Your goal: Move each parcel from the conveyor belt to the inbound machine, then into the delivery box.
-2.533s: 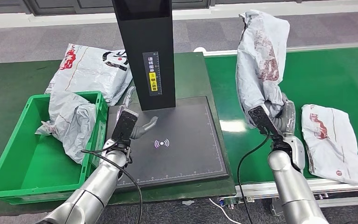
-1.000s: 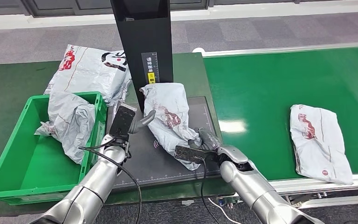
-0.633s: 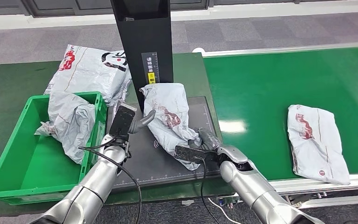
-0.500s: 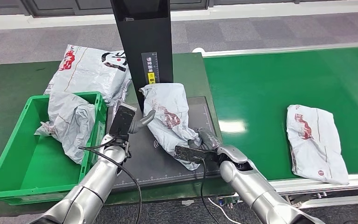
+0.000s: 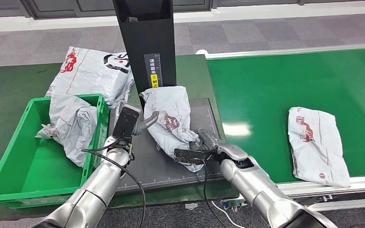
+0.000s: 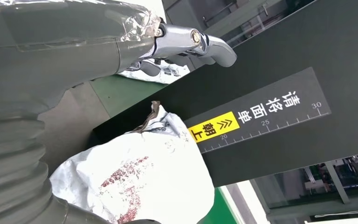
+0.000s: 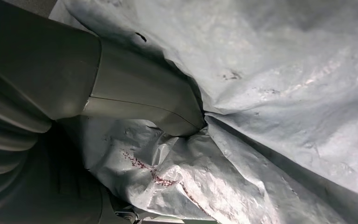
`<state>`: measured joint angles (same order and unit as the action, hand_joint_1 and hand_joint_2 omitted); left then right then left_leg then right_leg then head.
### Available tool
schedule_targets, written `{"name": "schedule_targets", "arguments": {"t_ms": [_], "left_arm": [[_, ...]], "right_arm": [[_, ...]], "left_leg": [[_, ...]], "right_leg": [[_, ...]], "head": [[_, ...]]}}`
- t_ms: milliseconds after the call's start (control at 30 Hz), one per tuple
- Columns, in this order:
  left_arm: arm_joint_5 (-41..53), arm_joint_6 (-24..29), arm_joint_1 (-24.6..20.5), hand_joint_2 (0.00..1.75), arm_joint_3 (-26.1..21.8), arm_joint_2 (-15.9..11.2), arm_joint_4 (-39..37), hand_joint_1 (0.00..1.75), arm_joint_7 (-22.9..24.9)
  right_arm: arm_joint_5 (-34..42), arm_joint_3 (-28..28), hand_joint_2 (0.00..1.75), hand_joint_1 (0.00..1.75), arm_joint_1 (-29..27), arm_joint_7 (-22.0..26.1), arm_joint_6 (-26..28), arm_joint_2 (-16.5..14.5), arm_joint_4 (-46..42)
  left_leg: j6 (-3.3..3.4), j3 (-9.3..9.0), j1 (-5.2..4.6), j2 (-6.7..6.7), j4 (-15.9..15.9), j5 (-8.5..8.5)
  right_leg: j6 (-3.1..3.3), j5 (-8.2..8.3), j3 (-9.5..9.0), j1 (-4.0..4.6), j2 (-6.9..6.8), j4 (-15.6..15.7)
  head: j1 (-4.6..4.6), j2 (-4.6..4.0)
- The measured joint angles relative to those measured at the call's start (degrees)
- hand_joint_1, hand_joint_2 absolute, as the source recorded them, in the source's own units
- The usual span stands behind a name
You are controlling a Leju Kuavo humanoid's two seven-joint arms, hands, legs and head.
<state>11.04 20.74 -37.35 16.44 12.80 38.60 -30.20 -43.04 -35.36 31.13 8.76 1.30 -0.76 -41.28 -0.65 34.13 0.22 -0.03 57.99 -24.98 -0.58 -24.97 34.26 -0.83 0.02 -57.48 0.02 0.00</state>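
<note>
Parcel (image 5: 170, 121) on black scanner pad (image 5: 171, 164), gripped by right hand (image 5: 208, 142), left hand (image 5: 145, 124) spread.

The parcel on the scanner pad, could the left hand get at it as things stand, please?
Probably yes: the left hand hovers open beside the parcel with nothing between them, though the right hand grips its near end.

We count four grey parcels: one on the conveyor belt (image 5: 285, 80) at (image 5: 316, 145), one on the scanner plate at (image 5: 171, 121), one in the crate at (image 5: 73, 123), one on the table (image 5: 9, 85) at (image 5: 92, 71). We list one green crate (image 5: 9, 164), one black inbound machine (image 5: 145, 42), one conveyor belt, and two robot hands: left hand (image 5: 140, 124), right hand (image 5: 209, 142).
</note>
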Motion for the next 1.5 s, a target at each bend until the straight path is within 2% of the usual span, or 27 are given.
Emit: {"name": "schedule_targets", "arguments": {"t_ms": [1500], "left_arm": [[0.1, 0.0, 0.0, 1.75, 0.0, 0.0, 0.4, 0.0, 0.1]], "right_arm": [[0.0, -0.4, 1.75, 1.75, 0.3, -0.1, 0.0, 0.0, 0.4]], "left_leg": [[0.0, -0.12, 0.0, 0.0, 0.0, 0.01]], "right_leg": [[0.01, 0.02, -0.13, 0.0, 0.0, 0.0]], "head": [[0.0, 0.0]]}}
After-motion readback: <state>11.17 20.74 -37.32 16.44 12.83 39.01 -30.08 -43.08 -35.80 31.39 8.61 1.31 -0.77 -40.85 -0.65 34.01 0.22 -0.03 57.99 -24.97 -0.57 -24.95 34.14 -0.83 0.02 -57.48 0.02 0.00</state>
